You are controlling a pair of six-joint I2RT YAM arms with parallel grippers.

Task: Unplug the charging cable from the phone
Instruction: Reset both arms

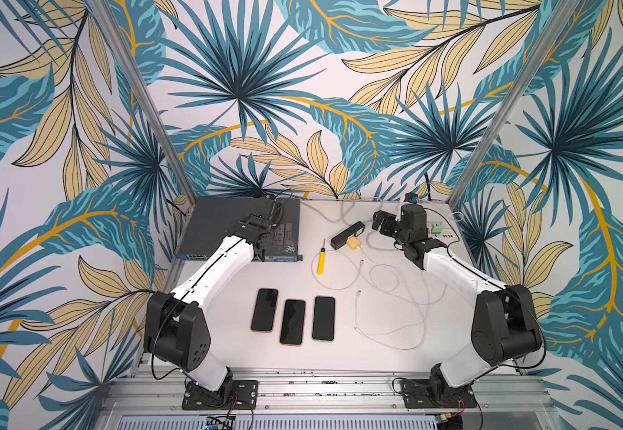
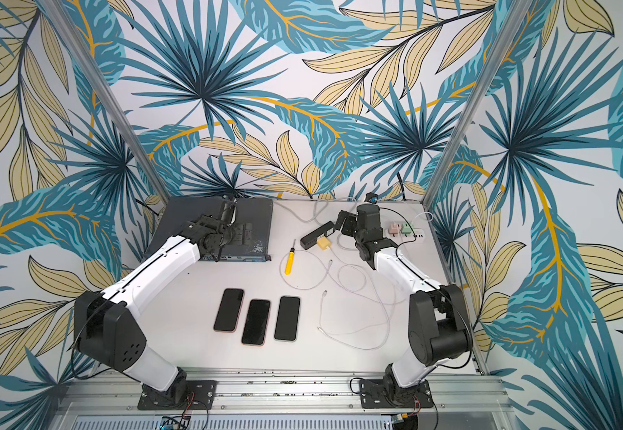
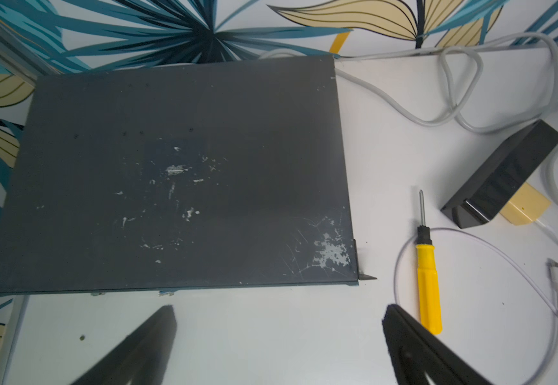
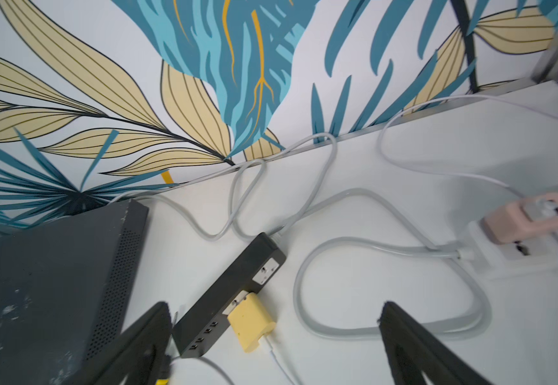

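Glossy black glass: three slim rectangular phones, flat in a row at the front centre of a matte white tabletop. Thin white charging cables, loosely looped just beside them, connector ends lying free. Scuffed dark grey metal box; yellow-handled screwdriver. Leaf-print walls. Left gripper by the box, right gripper by a black oblong power strip: both pairs of jaws spread wide, empty.
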